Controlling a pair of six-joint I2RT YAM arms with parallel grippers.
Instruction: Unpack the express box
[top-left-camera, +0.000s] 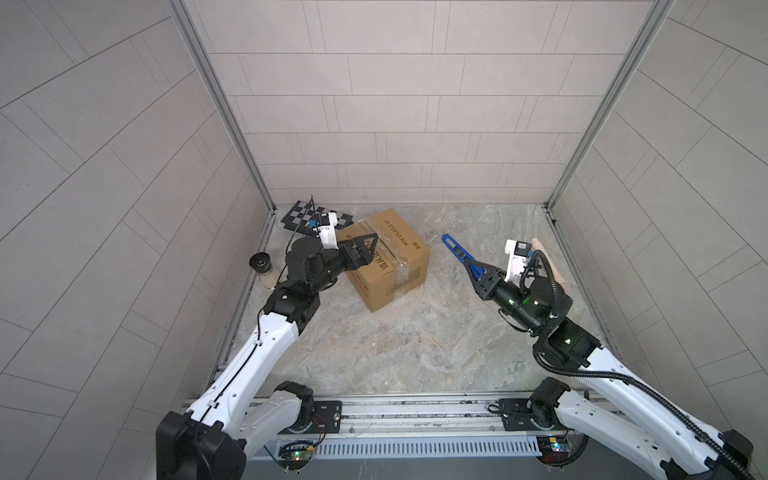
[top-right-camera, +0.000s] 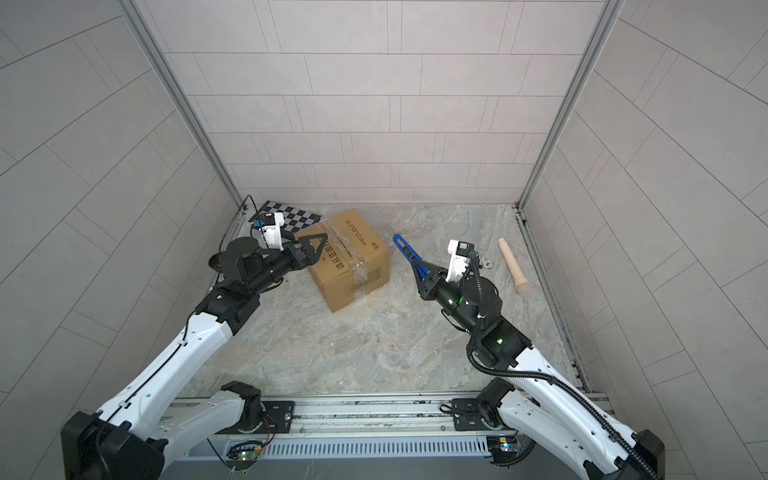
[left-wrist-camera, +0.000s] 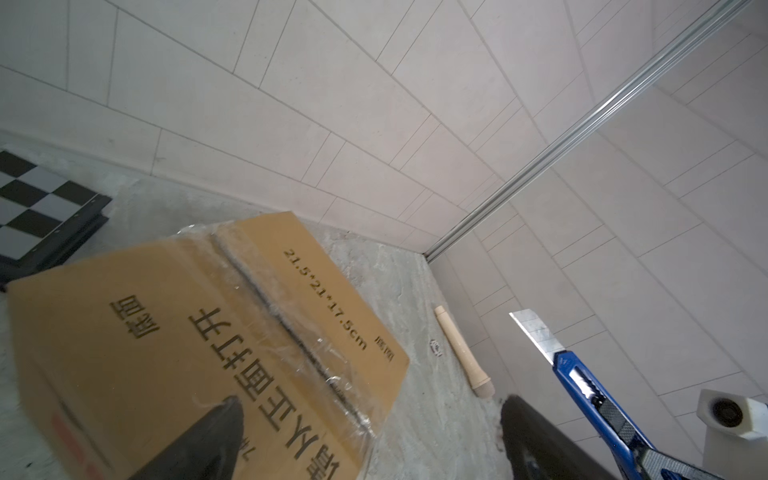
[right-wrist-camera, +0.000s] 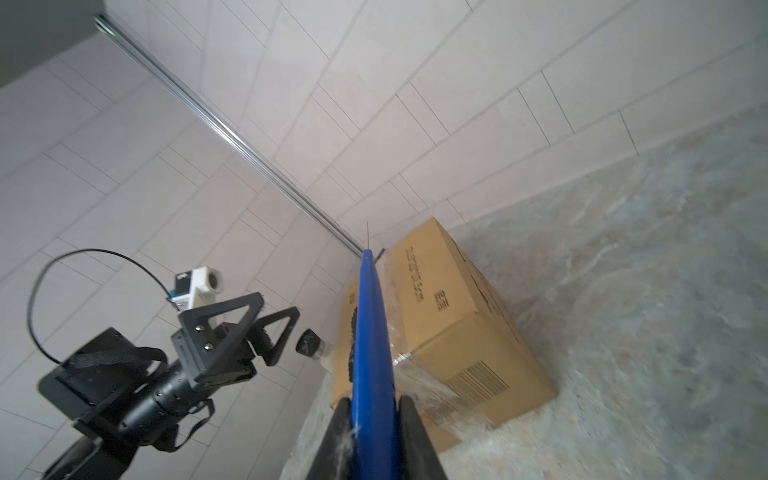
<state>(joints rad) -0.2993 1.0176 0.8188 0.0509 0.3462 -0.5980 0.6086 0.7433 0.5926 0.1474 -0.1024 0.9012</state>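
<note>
the express box (top-left-camera: 392, 266) sits on the marble worktop (top-left-camera: 415, 340) toward the far left corner, just beside a checkered board (top-left-camera: 303, 214), its taped seam facing up. the left claw (top-left-camera: 368, 248) is spread wide over the box's left top edge, gripping nothing (whether a finger touches the cardboard cannot be told). the right claw (right-wrist-camera: 374, 405) is clamped on a blue utility knife (top-left-camera: 455, 249), blade out and pointing at the box from the right, apart from it.
</note>
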